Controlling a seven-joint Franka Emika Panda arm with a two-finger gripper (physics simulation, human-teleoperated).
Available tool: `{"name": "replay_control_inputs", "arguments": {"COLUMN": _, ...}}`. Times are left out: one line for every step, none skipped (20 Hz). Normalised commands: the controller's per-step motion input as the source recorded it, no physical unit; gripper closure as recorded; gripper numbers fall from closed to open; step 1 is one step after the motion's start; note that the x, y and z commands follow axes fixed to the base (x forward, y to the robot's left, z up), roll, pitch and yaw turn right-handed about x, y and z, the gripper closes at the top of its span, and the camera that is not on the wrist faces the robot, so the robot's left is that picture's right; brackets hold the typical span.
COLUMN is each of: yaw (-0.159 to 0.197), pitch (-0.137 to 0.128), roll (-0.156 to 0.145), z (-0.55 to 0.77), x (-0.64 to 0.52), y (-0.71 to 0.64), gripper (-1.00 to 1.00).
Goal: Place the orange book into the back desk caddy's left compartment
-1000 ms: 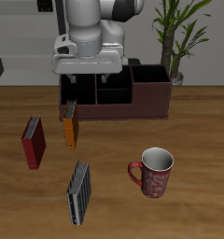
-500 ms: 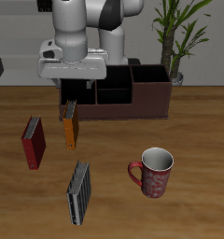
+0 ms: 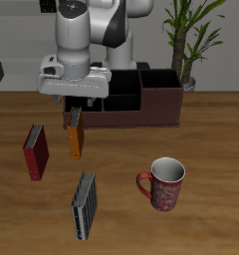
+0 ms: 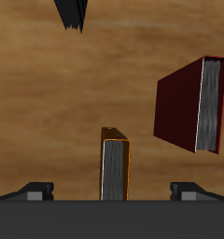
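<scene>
A: Orange hardcover, the orange book stands on edge, at six o'clock beneath the gripper. Stiff, light, smooth-faced, likely a little slippery.

B: The fingers are spread wide either side of it. Pinch across both covers near the top edge. The back desk caddy sits behind the orange book, dark brown and boxy.
</scene>
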Motion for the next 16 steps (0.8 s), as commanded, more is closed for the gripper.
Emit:
{"name": "replay_control_inputs", "arguments": {"yaw": -0.016, "pitch": -0.029, "roll": -0.029, "z": -0.15, "x": -0.03, "y": -0.11, "gripper": -1.00}}
{"name": "replay_control_inputs", "arguments": {"yaw": -0.074, "pitch": 0.001, "roll": -0.044, "z": -0.18, "x": 0.01, "y": -0.14, "gripper": -1.00}}
{"name": "replay_control_inputs", "arguments": {"yaw": 0.023, "pitch": -0.002, "roll": 0.014, "z": -0.20, "x": 0.02, "y": -0.07, "gripper": -1.00}}
{"name": "replay_control_inputs", "arguments": {"yaw": -0.097, "pitch": 0.037, "roll": -0.038, "z": -0.21, "x": 0.00, "y": -0.09, "gripper": -1.00}}
{"name": "replay_control_inputs", "arguments": {"yaw": -0.056, "pitch": 0.000, "roll": -0.005, "z": -0.20, "x": -0.06, "y": 0.07, "gripper": -1.00}}
{"name": "replay_control_inputs", "arguments": {"yaw": 0.037, "pitch": -0.016, "roll": 0.048, "z": -0.22, "x": -0.02, "y": 0.08, "gripper": -1.00}}
{"name": "replay_control_inputs", "arguments": {"yaw": -0.063, "pitch": -0.007, "roll": -0.029, "z": -0.25, "x": -0.05, "y": 0.01, "gripper": -1.00}}
{"name": "replay_control_inputs", "arguments": {"yaw": 0.025, "pitch": -0.024, "roll": -0.008, "z": -0.16, "x": -0.04, "y": 0.05, "gripper": -1.00}}
{"name": "replay_control_inputs", "arguments": {"yaw": 0.059, "pitch": -0.036, "roll": 0.016, "z": -0.25, "x": -0.05, "y": 0.03, "gripper": -1.00}}
{"name": "replay_control_inputs", "arguments": {"yaw": 0.000, "pitch": 0.000, "roll": 0.000, "z": 0.01, "x": -0.11, "y": 0.08, "gripper": -1.00}}
{"name": "replay_control_inputs", "arguments": {"yaw": -0.042, "pitch": -0.005, "roll": -0.046, "z": -0.32, "x": -0.04, "y": -0.09, "gripper": -1.00}}
{"name": "replay_control_inputs", "arguments": {"yaw": 0.010, "pitch": -0.016, "roll": -0.002, "z": -0.34, "x": 0.04, "y": -0.11, "gripper": -1.00}}
{"name": "replay_control_inputs", "arguments": {"yaw": 0.014, "pitch": -0.005, "roll": -0.070, "z": -0.35, "x": 0.04, "y": -0.16, "gripper": -1.00}}
{"name": "replay_control_inputs", "arguments": {"yaw": -0.108, "pitch": 0.088, "roll": -0.034, "z": -0.45, "x": 0.06, "y": -0.10, "gripper": -1.00}}
{"name": "replay_control_inputs", "arguments": {"yaw": 0.086, "pitch": -0.010, "roll": -0.028, "z": -0.37, "x": 0.07, "y": -0.04, "gripper": -1.00}}
{"name": "replay_control_inputs", "arguments": {"yaw": 0.016, "pitch": -0.013, "roll": -0.012, "z": -0.17, "x": -0.06, "y": 0.06, "gripper": -1.00}}
